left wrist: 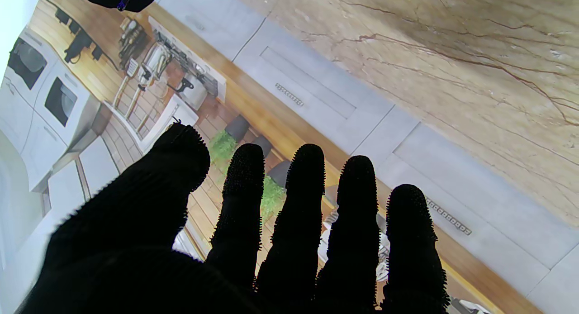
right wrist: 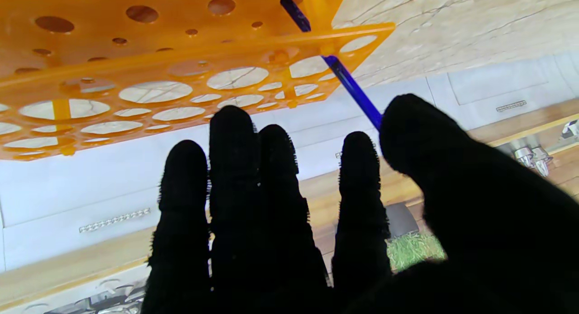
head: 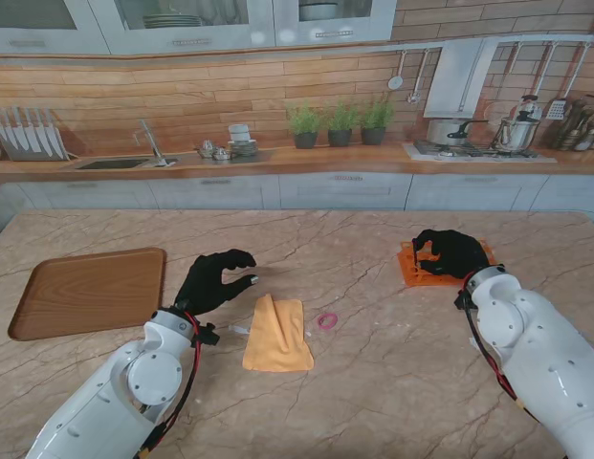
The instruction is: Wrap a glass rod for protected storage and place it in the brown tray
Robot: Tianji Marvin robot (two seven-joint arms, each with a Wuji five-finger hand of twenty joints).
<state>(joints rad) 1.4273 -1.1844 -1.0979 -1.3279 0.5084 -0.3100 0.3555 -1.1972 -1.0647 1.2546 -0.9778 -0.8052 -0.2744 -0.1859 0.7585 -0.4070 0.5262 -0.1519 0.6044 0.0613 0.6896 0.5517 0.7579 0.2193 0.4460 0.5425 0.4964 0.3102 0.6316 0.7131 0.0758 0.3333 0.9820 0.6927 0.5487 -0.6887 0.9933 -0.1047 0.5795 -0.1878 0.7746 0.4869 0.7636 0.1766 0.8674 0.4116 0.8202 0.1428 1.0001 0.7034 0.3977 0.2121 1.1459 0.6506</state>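
Note:
A thin blue glass rod (right wrist: 350, 81) stands slanted in the orange perforated rack (head: 421, 273) on the right of the table. My right hand (head: 450, 253) is over the rack, and its thumb (right wrist: 416, 133) and forefinger (right wrist: 359, 164) close on the rod's upper end. An orange cloth (head: 277, 333) lies flat at the table's middle, with a small pink ring (head: 326, 321) just to its right. My left hand (head: 215, 280) hovers open by the cloth's far left corner, fingers (left wrist: 307, 192) spread and holding nothing. The brown tray (head: 86, 292) lies at the left.
The rack (right wrist: 181, 42) has many round holes, and only this one rod shows in it. A faint clear sliver (head: 237, 330) lies between my left wrist and the cloth. Beyond the marble table's far edge runs a kitchen counter with a sink and potted plants.

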